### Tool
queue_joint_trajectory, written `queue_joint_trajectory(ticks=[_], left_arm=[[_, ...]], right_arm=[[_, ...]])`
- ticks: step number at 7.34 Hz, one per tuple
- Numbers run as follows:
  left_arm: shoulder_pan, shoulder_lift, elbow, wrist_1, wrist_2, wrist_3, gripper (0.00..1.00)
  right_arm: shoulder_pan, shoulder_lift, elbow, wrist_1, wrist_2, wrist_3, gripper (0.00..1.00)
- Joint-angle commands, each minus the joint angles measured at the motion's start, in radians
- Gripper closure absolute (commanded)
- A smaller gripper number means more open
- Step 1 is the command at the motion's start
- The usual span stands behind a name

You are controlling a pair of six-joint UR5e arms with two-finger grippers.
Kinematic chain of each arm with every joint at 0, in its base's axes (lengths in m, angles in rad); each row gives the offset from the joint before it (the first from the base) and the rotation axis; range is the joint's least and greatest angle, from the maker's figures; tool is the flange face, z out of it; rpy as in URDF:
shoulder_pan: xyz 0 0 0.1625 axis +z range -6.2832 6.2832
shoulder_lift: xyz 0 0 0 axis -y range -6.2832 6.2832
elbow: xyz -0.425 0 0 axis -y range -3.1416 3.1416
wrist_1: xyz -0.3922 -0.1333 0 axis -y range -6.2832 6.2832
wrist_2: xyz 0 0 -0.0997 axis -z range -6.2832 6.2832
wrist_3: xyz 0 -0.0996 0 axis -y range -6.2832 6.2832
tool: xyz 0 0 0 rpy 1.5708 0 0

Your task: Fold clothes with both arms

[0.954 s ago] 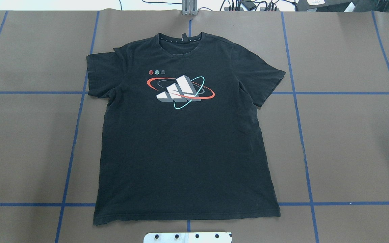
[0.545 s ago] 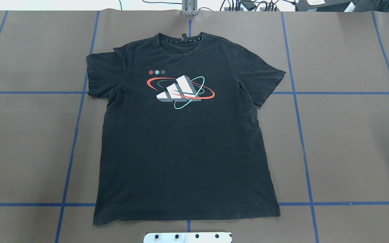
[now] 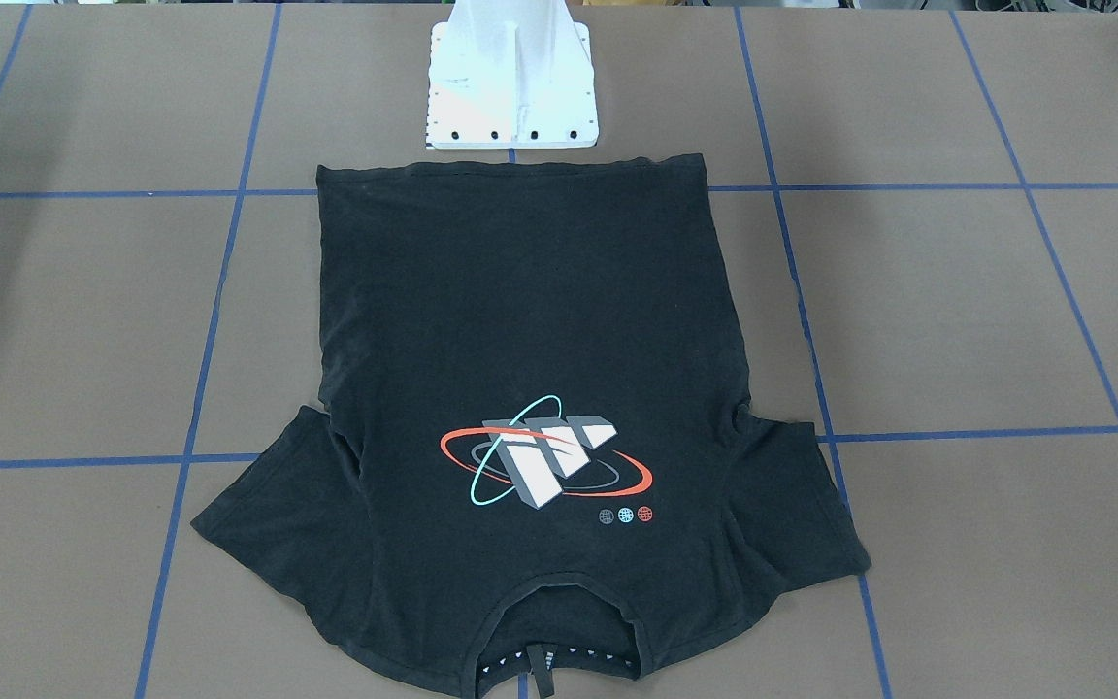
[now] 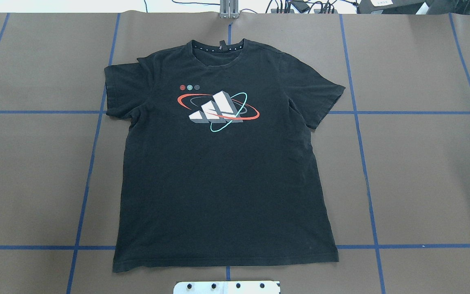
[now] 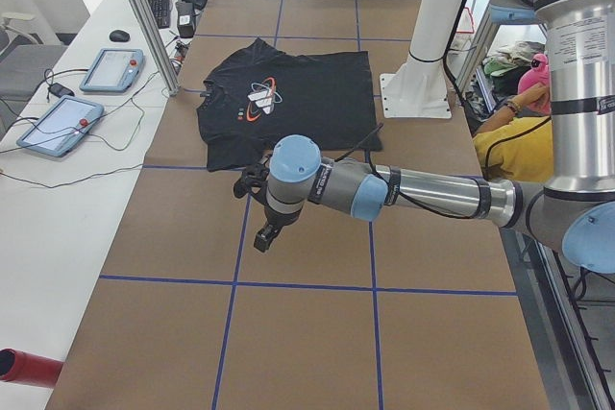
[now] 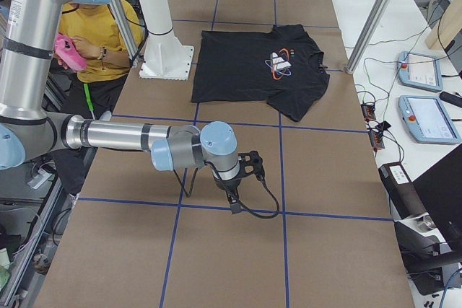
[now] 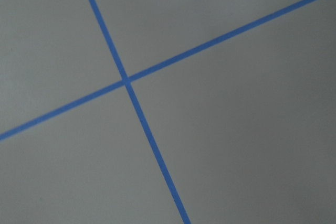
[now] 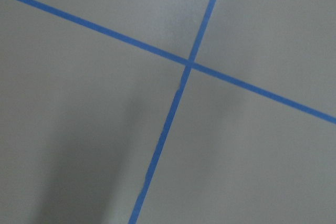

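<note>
The brown counter (image 4: 422, 171) is being seen across the whole overhead frame, and it is being divided into large fields by blue tape lines (image 4: 363, 163). The black T-shirt (image 4: 222, 183) is being shown spread flat and face up in the centre of that frame, with its hem toward the lower edge and its two short sleeves opened to the sides. In the left side view the left arm (image 5: 423, 194) is being held well above the counter across the middle of the frame, over bare counter and apart from the T-shirt. In the right side view the right arm (image 6: 123, 136) is being held likewise across the middle left of the frame, also apart from the T-shirt. The white base plate (image 3: 512, 107) is being seen at the top centre of the front-facing frame, just beside the hem. The grey-white block graphic (image 4: 218, 110) with red-orange and teal rings is being displayed on the chest. The left claw (image 5: 262, 237) and the right claw (image 6: 234, 203) are being pointed down at the counter; each is empty, but whether each is released or clenched cannot be told. The collar (image 4: 218, 47) is being seen at the upper centre of the overhead frame. A crossing of tape lines is being shown in each wrist view.
</note>
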Motion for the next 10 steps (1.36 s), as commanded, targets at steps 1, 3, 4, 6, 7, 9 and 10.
queue_joint_trajectory(ticks=[1, 3, 4, 6, 7, 9, 10], left_arm=[[0.000, -0.088, 0.022, -0.260, 0.001, -0.003, 0.00], [0.006, -0.210, 0.078, -0.278, -0.006, -0.313, 0.00], [0.032, -0.227, 0.092, -0.338, -0.003, -0.409, 0.00], [0.128, -0.267, 0.119, -0.478, -0.002, -0.552, 0.00], [0.208, -0.278, 0.140, -0.526, 0.000, -0.556, 0.00], [0.248, -0.365, 0.191, -0.528, 0.001, -0.598, 0.00], [0.262, -0.394, 0.195, -0.529, 0.018, -0.679, 0.00]], right_arm=[[0.000, 0.032, -0.011, 0.032, 0.007, 0.025, 0.00], [0.000, 0.100, -0.034, 0.032, 0.051, 0.179, 0.00], [-0.009, 0.164, -0.043, 0.035, 0.100, 0.344, 0.00], [-0.090, 0.239, -0.045, 0.041, 0.109, 0.378, 0.00], [-0.147, 0.308, -0.060, 0.040, 0.103, 0.383, 0.00], [-0.237, 0.429, -0.126, 0.041, 0.098, 0.569, 0.01], [-0.302, 0.489, -0.144, 0.060, 0.069, 0.694, 0.01]])
